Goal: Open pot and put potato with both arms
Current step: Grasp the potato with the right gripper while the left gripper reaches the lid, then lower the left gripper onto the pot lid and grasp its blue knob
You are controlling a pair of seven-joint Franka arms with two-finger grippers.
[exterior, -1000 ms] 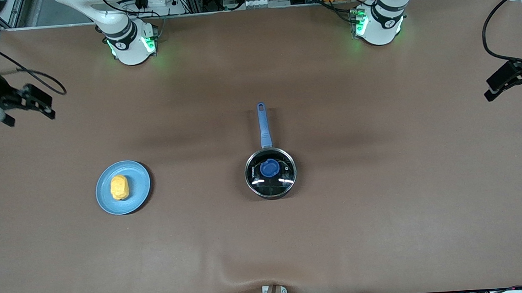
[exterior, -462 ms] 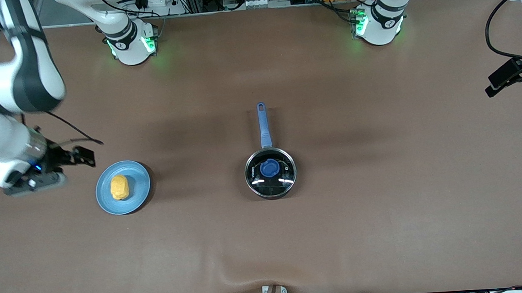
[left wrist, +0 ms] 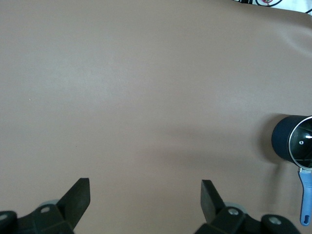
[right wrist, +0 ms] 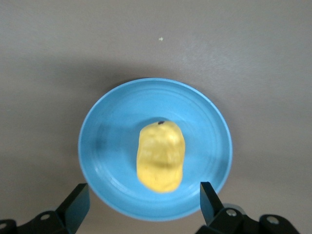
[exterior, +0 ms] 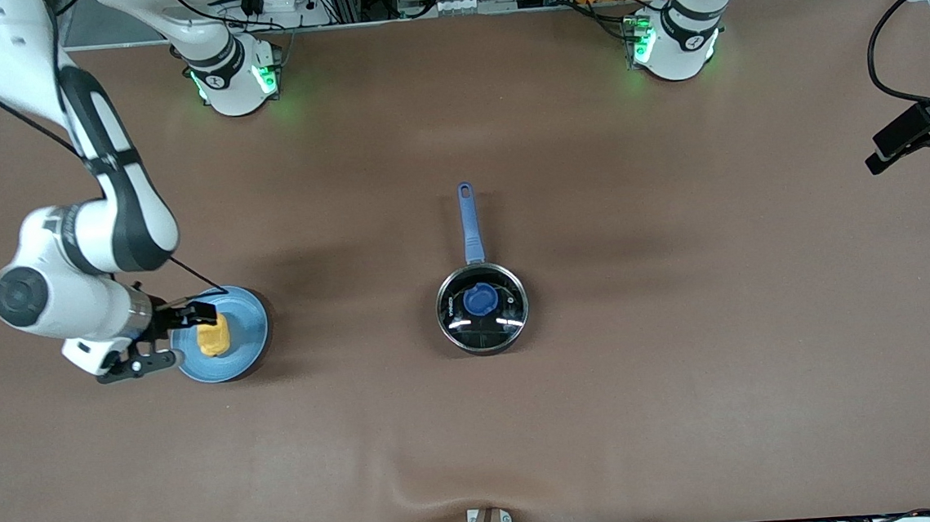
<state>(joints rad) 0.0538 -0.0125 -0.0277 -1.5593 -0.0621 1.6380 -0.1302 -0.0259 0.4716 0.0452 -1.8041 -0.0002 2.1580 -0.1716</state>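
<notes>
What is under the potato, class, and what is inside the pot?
The potato lies on a light-blue plate, under the open right gripper. The pot has its glass lid on; reflections hide what it holds.

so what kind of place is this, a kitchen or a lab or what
Most likely a robotics lab, not a kitchen. Two arms are bolted to a table covered in plain brown sheet, with cables and aluminium framing along its edge. The only kitchenware is a lidded pot and a potato on a blue plate.
</notes>
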